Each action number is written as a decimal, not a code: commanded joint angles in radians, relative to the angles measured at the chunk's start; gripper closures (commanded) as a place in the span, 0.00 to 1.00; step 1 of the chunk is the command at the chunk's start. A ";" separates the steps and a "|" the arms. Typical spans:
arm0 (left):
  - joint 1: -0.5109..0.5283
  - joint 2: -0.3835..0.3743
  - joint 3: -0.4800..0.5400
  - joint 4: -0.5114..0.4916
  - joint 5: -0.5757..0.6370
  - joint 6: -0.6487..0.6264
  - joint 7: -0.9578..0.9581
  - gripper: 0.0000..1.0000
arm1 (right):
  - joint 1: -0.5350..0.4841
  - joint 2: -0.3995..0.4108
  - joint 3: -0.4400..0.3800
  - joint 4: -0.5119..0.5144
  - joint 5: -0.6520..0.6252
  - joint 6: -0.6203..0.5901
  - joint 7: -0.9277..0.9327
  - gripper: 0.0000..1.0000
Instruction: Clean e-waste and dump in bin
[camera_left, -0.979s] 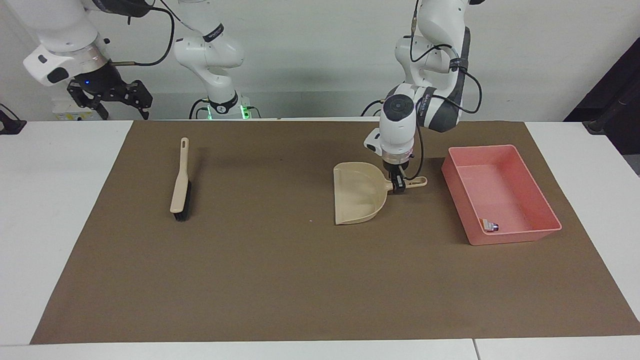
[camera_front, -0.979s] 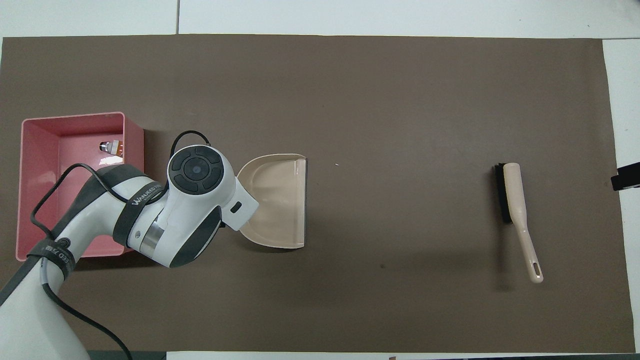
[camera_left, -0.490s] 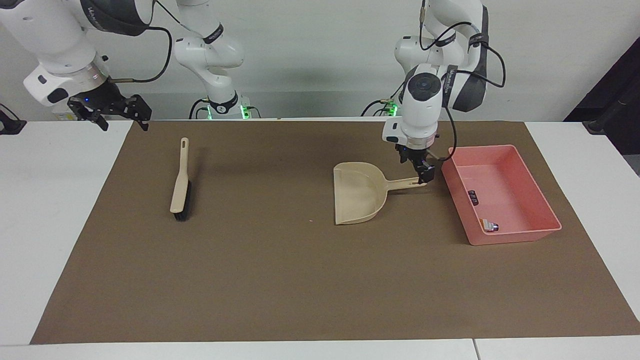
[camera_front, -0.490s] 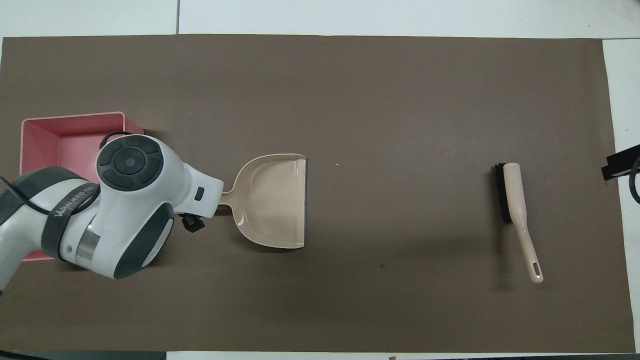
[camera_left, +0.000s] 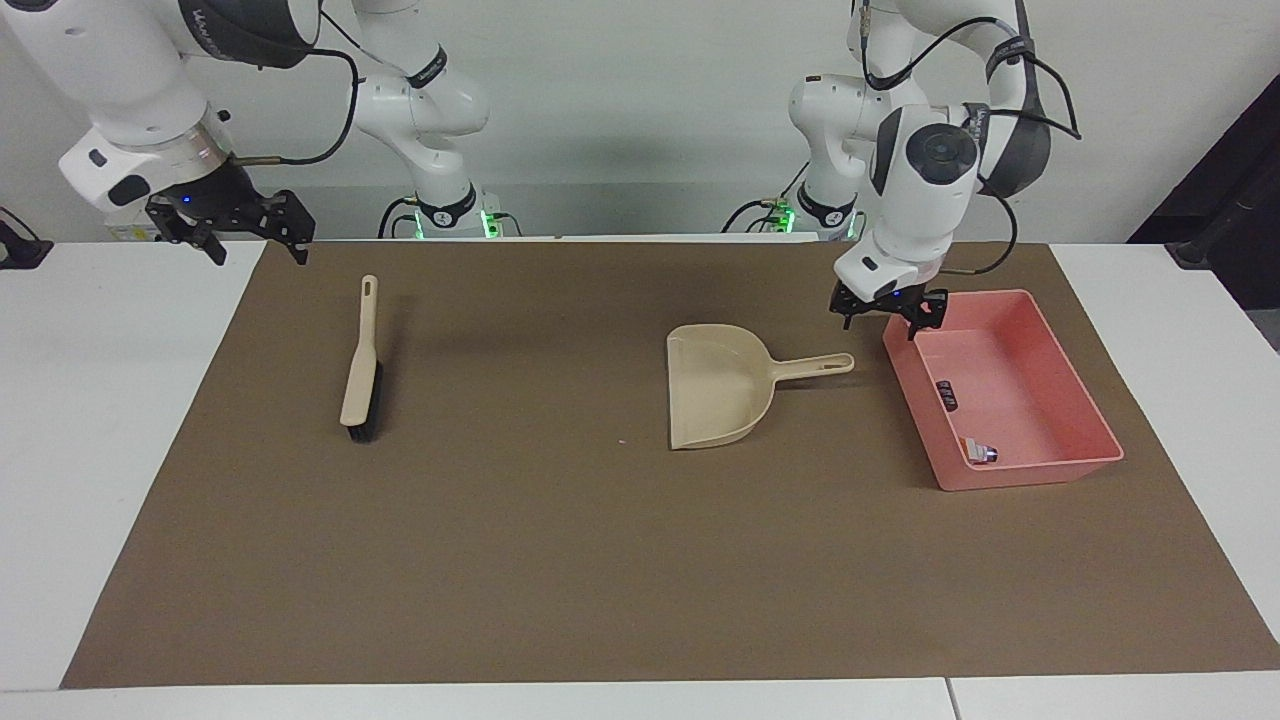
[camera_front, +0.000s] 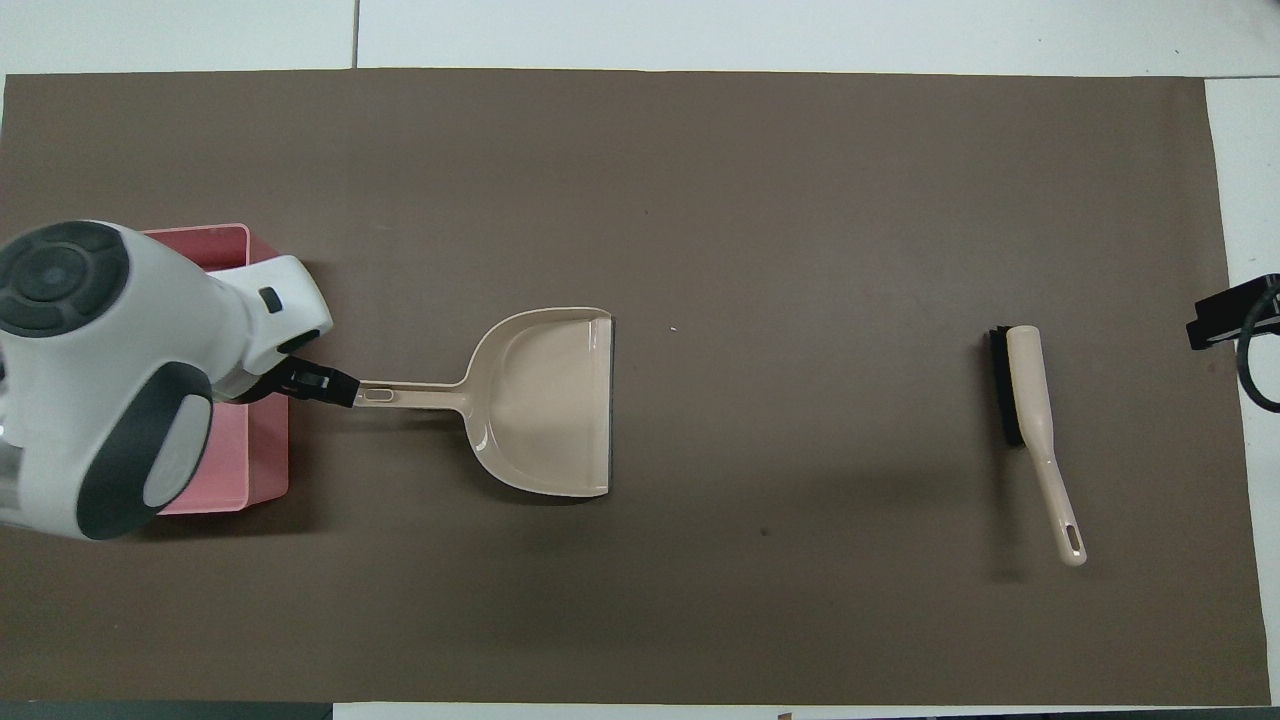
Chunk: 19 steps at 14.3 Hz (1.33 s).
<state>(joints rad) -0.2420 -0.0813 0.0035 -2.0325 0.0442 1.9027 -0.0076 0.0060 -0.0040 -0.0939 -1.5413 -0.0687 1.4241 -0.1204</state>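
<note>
The pink bin (camera_left: 1030, 472) stands at the left arm's end of the brown mat. In it lie the e-waste parts: a white-grey piece with an orange patch (camera_left: 978, 450) and a black-purple block (camera_left: 945, 393). My left gripper (camera_left: 886, 315) is open and empty, raised over the bin's corner that is nearest the robots and the dustpan. In the overhead view the left arm covers most of the bin (camera_front: 262, 460) and hides the parts, and the left gripper (camera_front: 312, 381) shows just off the dustpan handle's end. My right gripper (camera_left: 232, 232) waits open and raised at the right arm's end.
The beige dustpan (camera_left: 715, 390) lies flat on the mat beside the bin, handle toward it; it also shows in the overhead view (camera_front: 545, 400). A beige brush (camera_left: 360, 360) with black bristles lies toward the right arm's end, also seen from overhead (camera_front: 1030, 420).
My left gripper let go of the black-purple block, now in the bin, rose and moved over the bin's corner. The dustpan stays flat on the mat. The right arm shifted slightly.
</note>
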 joint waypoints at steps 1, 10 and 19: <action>0.090 0.023 -0.005 0.130 -0.102 -0.048 -0.034 0.02 | 0.012 0.013 -0.012 0.026 0.013 -0.011 0.015 0.01; 0.217 0.095 0.001 0.503 -0.112 -0.344 -0.022 0.02 | 0.012 0.012 -0.012 0.024 0.015 -0.001 0.051 0.01; 0.237 0.034 0.000 0.429 -0.101 -0.401 0.051 0.02 | 0.011 0.012 -0.012 0.024 0.015 0.003 0.050 0.01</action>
<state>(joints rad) -0.0171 -0.0246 0.0081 -1.5775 -0.0520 1.4927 0.0216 0.0099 -0.0033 -0.0957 -1.5348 -0.0682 1.4265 -0.0859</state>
